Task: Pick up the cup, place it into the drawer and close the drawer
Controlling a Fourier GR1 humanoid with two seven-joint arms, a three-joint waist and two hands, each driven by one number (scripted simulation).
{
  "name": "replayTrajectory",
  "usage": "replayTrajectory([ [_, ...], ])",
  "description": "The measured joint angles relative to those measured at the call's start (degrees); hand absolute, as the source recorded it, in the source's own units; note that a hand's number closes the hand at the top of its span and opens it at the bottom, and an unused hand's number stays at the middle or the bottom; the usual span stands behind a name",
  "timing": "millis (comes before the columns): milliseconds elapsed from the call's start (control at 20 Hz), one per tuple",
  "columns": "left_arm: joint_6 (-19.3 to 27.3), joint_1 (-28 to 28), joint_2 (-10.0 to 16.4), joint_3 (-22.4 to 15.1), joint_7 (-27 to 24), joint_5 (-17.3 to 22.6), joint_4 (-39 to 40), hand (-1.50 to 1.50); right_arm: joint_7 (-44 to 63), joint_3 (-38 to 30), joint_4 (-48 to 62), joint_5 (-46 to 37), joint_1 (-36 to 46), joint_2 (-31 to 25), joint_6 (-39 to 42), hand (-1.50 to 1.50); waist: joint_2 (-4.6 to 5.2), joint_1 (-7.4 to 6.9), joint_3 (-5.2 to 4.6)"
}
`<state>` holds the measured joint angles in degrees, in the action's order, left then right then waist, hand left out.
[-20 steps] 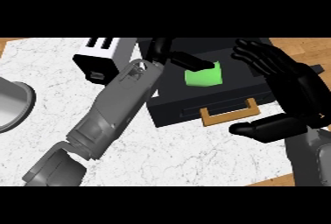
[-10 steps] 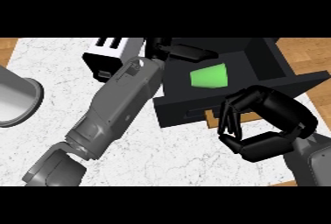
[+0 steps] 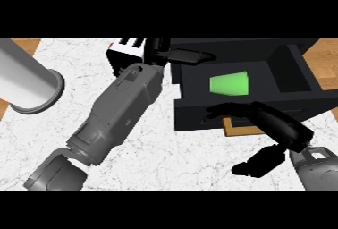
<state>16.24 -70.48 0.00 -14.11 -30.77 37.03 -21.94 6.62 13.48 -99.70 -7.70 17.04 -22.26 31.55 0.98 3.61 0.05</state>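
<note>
1. My right hand (image 3: 280,127) is released, its fingers stretched onto the front panel of the black drawer (image 3: 191,118), just above the tan handle (image 3: 239,130); it grasps nothing.
2. My left hand (image 3: 173,54) is released too, fingers straight over the drawer's back-left rim.
3. The green cup (image 3: 231,83) sits inside the open drawer.
4. A black box with white stripes (image 3: 125,48) shows no writing I can read; a grey cylinder (image 3: 30,80) lies at the left of the marble counter (image 3: 171,156).

Our left forearm (image 3: 122,112) slants up the view, the left hand (image 3: 173,54) with fingers straight to the right. Our right hand (image 3: 282,129) is spread, fingers pointing left, thumb apart.
</note>
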Motion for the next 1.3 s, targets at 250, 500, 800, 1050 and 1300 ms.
replayTrajectory([
  [250,-2.07,2.63,0.31,0.76,-0.92,0.54,-1.95,-1.5,-5.52,4.34,11.3,-11.43,-0.45,1.8,-5.81,-1.5,-0.37,-3.24,0.01],
  [500,-4.26,6.77,1.68,1.11,-1.76,0.62,-5.1,-1.5,-12.01,6.17,27.49,-18.23,4.66,3.06,-9.07,1.5,-0.45,-5.73,0.04],
  [800,-6.29,11.88,3.97,0.89,-1.06,0.81,-10.22,-1.5,-19.68,3.48,46.61,-22.28,13.49,5.61,-15.93,1.5,-0.6,-8.31,-0.11],
  [1050,-8.67,15.17,6.68,0.82,0.66,1.28,-13.91,-1.5,-25.75,-1.93,58.29,-21.31,21.1,5.11,-19.45,1.5,-0.05,-10.13,0.11],
  [1300,-10.77,17.49,8.57,0.63,1.96,1.65,-16.82,-1.5,-29.17,-7.05,66.04,-18.93,26.8,4.03,-20.9,1.5,0.57,-11.45,0.39],
])
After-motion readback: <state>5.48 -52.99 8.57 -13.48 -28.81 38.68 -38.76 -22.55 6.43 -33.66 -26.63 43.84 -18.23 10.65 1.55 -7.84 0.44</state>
